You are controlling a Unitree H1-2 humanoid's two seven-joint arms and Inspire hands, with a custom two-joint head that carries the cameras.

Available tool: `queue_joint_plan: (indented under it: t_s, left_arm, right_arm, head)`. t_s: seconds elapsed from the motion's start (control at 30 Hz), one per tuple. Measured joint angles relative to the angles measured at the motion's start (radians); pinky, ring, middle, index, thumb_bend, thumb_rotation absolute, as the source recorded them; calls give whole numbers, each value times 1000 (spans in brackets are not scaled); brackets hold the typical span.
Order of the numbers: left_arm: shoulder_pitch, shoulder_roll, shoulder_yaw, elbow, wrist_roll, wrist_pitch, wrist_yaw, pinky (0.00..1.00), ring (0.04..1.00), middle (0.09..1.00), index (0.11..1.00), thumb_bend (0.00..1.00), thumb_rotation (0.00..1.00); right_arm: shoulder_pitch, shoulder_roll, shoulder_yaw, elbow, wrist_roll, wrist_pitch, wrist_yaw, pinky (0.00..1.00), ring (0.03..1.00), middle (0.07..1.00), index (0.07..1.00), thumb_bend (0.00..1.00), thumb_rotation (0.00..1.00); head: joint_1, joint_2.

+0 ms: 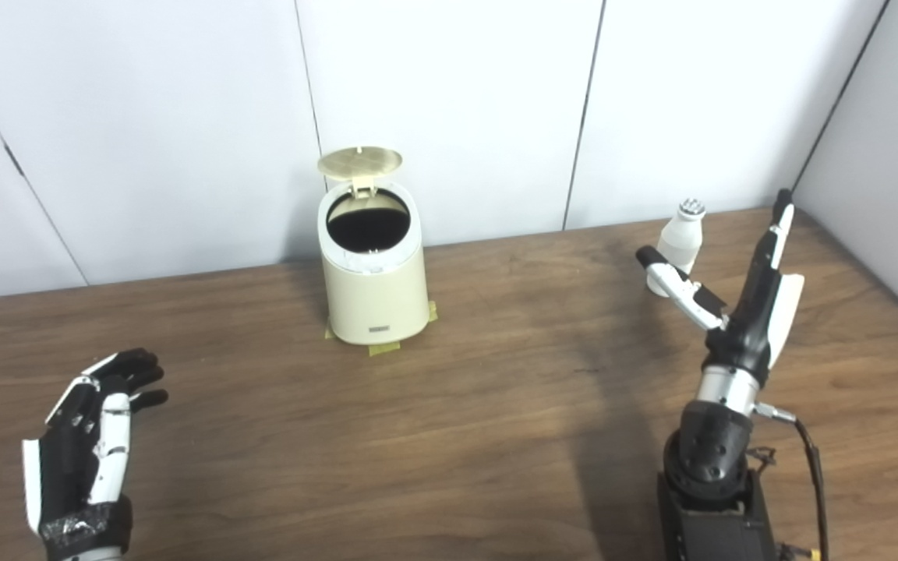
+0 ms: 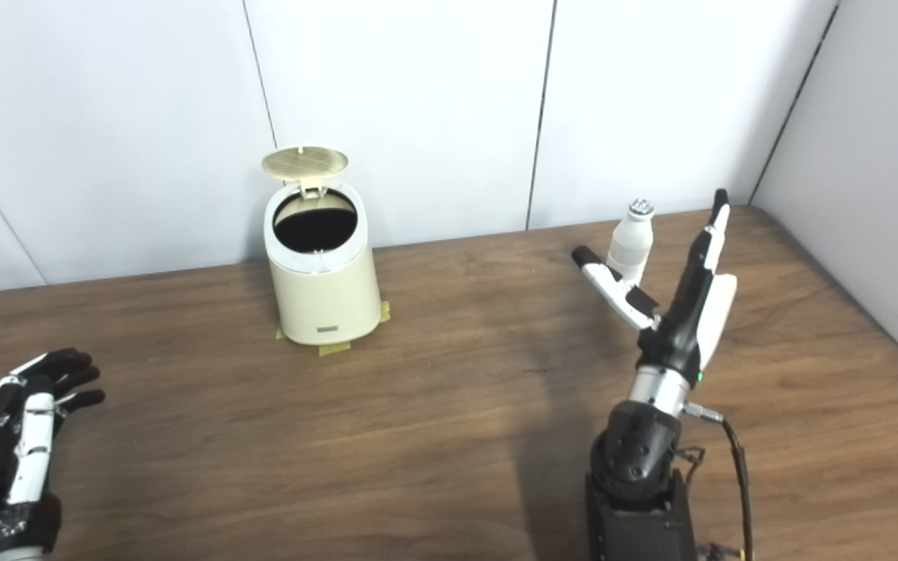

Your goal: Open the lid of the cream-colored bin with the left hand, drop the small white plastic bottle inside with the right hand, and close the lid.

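Note:
The cream-colored bin (image 1: 376, 288) stands at the back middle of the table, its round lid (image 1: 360, 161) tipped up and the dark inside showing. A small white plastic bottle (image 1: 679, 243) with a silver cap stands upright at the back right. My right hand (image 1: 745, 296) is open just in front of the bottle, thumb and fingers spread to either side of it, not touching it. My left hand (image 1: 94, 436) hovers partly closed near the front left, far from the bin, holding nothing.
Yellow tape pieces (image 1: 383, 349) lie at the bin's base. White wall panels close off the back, and a grey wall (image 1: 885, 171) runs along the table's right edge. Bare wooden tabletop (image 1: 496, 405) stretches between the two hands.

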State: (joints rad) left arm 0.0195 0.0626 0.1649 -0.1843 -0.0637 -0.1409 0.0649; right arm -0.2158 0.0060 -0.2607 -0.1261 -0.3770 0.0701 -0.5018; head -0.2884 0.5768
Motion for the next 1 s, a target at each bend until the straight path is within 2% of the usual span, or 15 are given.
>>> queue_joint_plan:
  t_s: [0.07, 0.17, 0.3, 0.47, 0.67, 0.87, 1.0]
  left_arm:
    - [-5, 0, -1, 9, 0, -3, 0, 604, 693, 696, 668, 208, 553]
    - [-9, -2, -4, 11, 1, -3, 3, 617, 698, 696, 669, 199, 547]
    - [-11, -7, -3, 11, 4, -2, 9, 622, 700, 697, 669, 189, 516]
    - [-14, -7, -2, 11, 11, -2, 12, 628, 696, 695, 668, 180, 538]
    - [-15, -3, -2, 14, 19, -4, 11, 626, 693, 694, 667, 174, 547]
    - [-24, 1, -2, 34, 18, -17, 7, 624, 693, 693, 665, 184, 537]
    - [-30, -1, -2, 34, 15, -19, 8, 620, 690, 690, 663, 185, 520]
  right_arm:
    - [-11, -10, -8, 10, 9, 1, -1, 967, 1000, 1000, 1000, 843, 316]
    - [-39, -40, -29, 54, 33, 1, -2, 994, 1000, 1000, 1000, 825, 291]
    - [-74, -80, -51, 104, 85, -2, 1, 937, 1000, 1000, 1000, 820, 268]
    - [-102, -106, -52, 171, 110, 2, 6, 984, 1000, 1000, 1000, 861, 291]
    - [-118, -107, -52, 201, 112, 31, -1, 966, 1000, 1000, 1000, 859, 272]
    - [-143, -140, -52, 289, 124, 32, 0, 856, 969, 1000, 1000, 824, 248]
    - [-145, -170, -43, 319, 135, 37, 28, 860, 974, 1000, 1000, 820, 239]
  head:
    - [3, -3]
    - [3, -5]
    - [-8, -14]
    - [-14, -14]
    - [-15, -14]
    - [-20, -21]
    - [-20, -29]
